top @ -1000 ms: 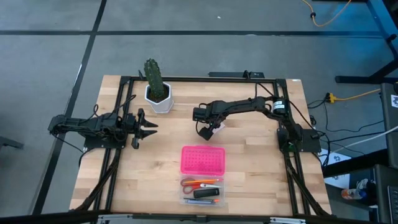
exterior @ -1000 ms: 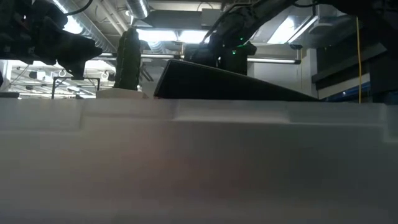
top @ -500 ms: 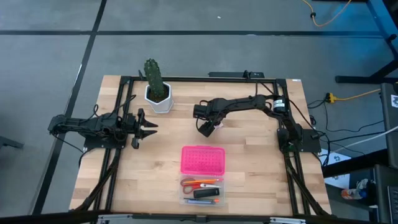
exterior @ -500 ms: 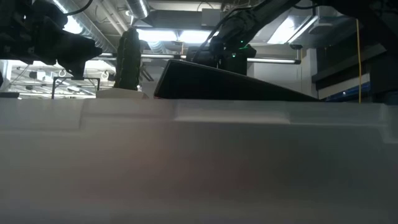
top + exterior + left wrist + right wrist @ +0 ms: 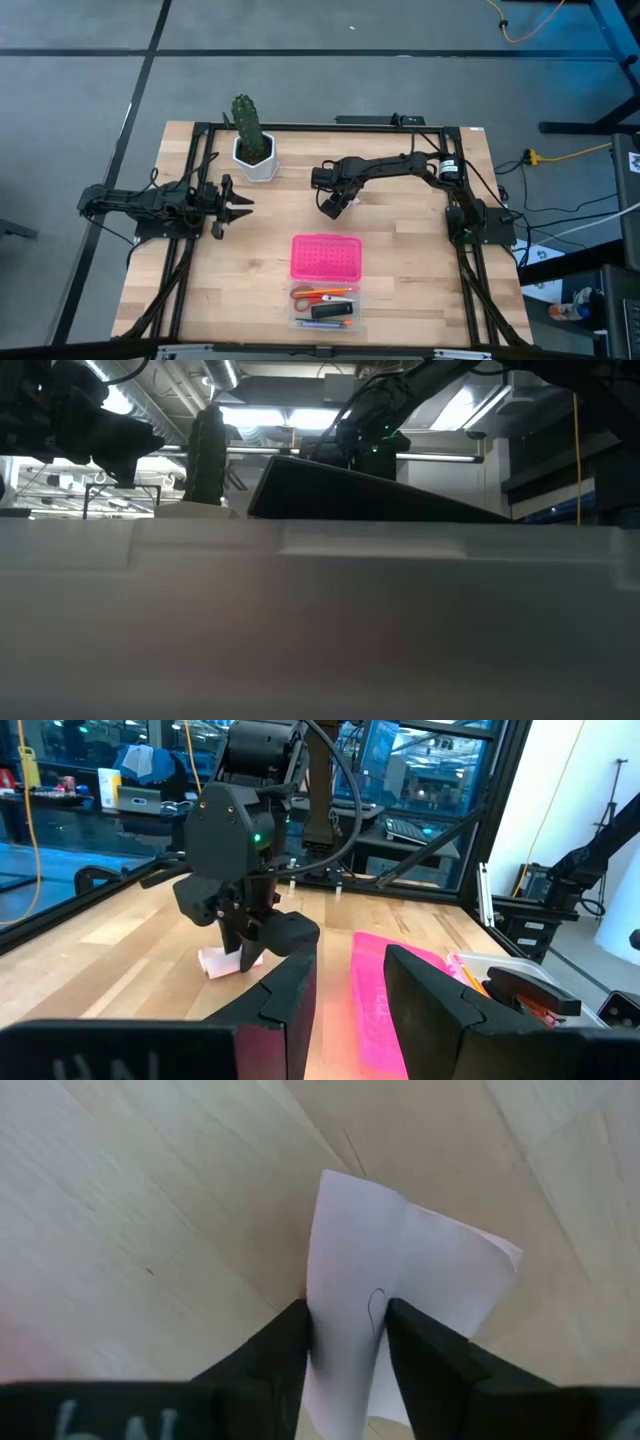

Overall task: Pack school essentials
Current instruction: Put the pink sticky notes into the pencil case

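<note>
The left arm lies low along the table's left side, reaching toward the middle, and the left gripper (image 5: 238,205) hangs there with its two fingers parted around nothing (in its own wrist view they frame bare wood and the pink lid beyond). Behind it stands the cactus (image 5: 247,124) in its white pot.

Toward the table's centre, the right arm stretches in from the middle of the table's right side, elbow raised, wrist bent steeply down. The right gripper (image 5: 330,207) is at the tabletop with its fingers pinched on the pale pink notepad (image 5: 400,1280). From overhead only a sliver of the pad shows beside the gripper. The right wrist view shows the sheet buckled up between the two fingers (image 5: 275,1355). The left wrist view shows the pad (image 5: 222,963) lying on the wood under the gripper, one edge lifted. Which way its sides point I cannot tell, since it is roughly square.

Nearer the front edge sits the clear plastic box (image 5: 325,306) with its pink lid (image 5: 326,257) lying open behind it. Inside, the red-handled scissors (image 5: 318,294) and the black block (image 5: 330,311) lie with their long axes running left to right.

The low view is mostly blocked by a pale blur and shows only the arms' upper parts and the cactus.
</note>
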Tool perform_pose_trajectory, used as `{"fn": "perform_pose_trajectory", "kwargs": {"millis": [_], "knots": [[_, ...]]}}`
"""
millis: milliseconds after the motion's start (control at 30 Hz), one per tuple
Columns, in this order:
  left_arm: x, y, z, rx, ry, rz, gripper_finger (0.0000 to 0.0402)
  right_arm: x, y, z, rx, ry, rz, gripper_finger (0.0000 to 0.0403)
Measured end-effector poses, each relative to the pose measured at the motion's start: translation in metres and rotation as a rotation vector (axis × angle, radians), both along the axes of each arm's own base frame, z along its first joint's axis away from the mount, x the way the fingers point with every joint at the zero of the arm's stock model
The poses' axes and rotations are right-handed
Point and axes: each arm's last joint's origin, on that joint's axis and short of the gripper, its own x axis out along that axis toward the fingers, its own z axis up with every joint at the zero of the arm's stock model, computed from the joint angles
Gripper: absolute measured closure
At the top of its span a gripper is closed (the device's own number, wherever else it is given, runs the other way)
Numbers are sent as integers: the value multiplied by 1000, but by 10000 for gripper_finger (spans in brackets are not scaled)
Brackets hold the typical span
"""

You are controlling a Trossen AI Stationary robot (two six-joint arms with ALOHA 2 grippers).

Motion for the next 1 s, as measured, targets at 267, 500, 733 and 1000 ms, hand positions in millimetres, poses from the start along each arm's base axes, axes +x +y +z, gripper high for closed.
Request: {"fn": "perform_pose_trajectory", "kwargs": {"millis": [267,500,733,1000], "knots": [[0,0,0,0,0,0,288,-7,1,24,2,-30,-29,348],[0,0,0,0,0,0,288,-15,11,51,6,-64,-30,360],[0,0,0,0,0,0,288,-26,44,87,29,-119,52,360],[0,0,0,0,0,0,288,-45,114,134,15,-264,306,360]]}}
